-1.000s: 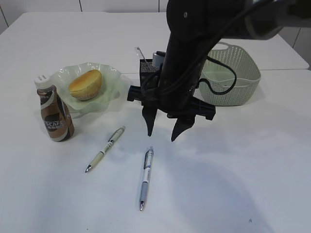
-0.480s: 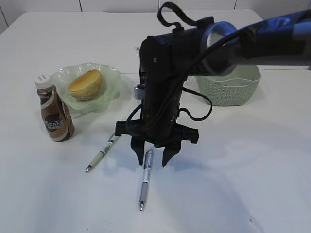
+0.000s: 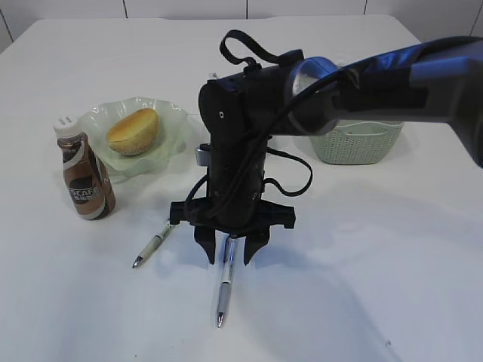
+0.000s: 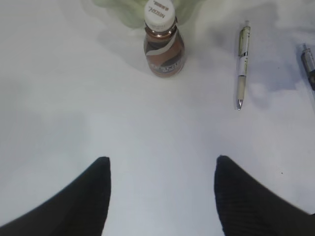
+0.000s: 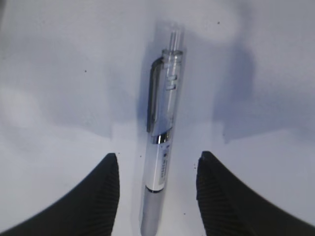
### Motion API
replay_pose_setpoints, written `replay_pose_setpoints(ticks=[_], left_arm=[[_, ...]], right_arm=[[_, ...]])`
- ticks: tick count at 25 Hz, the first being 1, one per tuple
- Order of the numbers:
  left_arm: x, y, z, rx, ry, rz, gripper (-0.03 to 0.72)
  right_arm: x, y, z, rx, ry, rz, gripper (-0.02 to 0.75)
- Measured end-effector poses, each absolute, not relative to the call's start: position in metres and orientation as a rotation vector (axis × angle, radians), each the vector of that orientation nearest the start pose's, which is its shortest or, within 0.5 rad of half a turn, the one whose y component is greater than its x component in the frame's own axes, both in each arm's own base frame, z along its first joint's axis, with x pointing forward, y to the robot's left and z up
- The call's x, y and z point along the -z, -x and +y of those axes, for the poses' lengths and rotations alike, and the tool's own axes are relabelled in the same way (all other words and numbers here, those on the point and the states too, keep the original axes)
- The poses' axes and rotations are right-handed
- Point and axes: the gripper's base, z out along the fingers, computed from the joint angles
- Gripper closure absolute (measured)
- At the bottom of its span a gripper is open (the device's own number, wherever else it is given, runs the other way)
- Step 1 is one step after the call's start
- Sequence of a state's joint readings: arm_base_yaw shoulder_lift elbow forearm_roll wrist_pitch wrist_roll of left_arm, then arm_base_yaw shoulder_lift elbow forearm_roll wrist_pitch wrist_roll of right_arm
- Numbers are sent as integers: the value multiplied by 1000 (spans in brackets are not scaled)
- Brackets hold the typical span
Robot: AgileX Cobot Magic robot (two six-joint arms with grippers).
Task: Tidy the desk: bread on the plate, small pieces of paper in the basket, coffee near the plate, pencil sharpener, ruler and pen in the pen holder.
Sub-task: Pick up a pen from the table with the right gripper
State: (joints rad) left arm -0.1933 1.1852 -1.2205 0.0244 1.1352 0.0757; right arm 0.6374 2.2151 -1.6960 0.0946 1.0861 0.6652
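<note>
My right gripper (image 3: 229,256) is open and low over the table, its two fingers straddling the upper barrel of a silver and blue pen (image 3: 224,286) without touching it. The same pen (image 5: 161,147) lies lengthwise between the fingers in the right wrist view. A second, white pen (image 3: 153,246) lies to the left, seen also in the left wrist view (image 4: 241,69). The bread (image 3: 133,130) sits on the green plate (image 3: 172,121). The coffee bottle (image 3: 83,175) stands next to the plate. The pen holder is hidden behind my right arm. My left gripper (image 4: 162,169) is open and empty above bare table.
The pale green basket (image 3: 362,139) stands at the back right, partly hidden by my right arm. The coffee bottle (image 4: 164,42) stands ahead of the left gripper. The end of the silver pen (image 4: 308,61) shows at the right edge of the left wrist view.
My right arm has swung forward and down from beside the basket. Its open gripper now sits around the silver pen, a little lower than half a second ago.
</note>
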Motion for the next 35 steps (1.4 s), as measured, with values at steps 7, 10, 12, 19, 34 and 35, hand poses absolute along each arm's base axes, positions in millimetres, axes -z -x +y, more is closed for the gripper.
replay_pose_setpoints(ticks=[7,10,12,19,34,35], left_arm=[[-374,-220,-41,12,-349,2561,222],[-374,-220,-41,12,-349,2561,222],[-374,-220,-41,12,-349,2561,222],[-374,-220,-41,12,-349,2561,222],[-374,-220,-41,12,-349,2561,222],[-374,-220,-41,12,-349,2561,222]], right_arm=[[-139,-351,270,-135,-113,3174,332],[-133,-350,270,-129,-122,3195,332],[-131,-350,271,-128,-126,3203,331],[-128,-349,272,-124,-127,3215,331],[-123,-348,269,-71,-110,3233,400],[-123,-348,269,-71,-110,3233,400]])
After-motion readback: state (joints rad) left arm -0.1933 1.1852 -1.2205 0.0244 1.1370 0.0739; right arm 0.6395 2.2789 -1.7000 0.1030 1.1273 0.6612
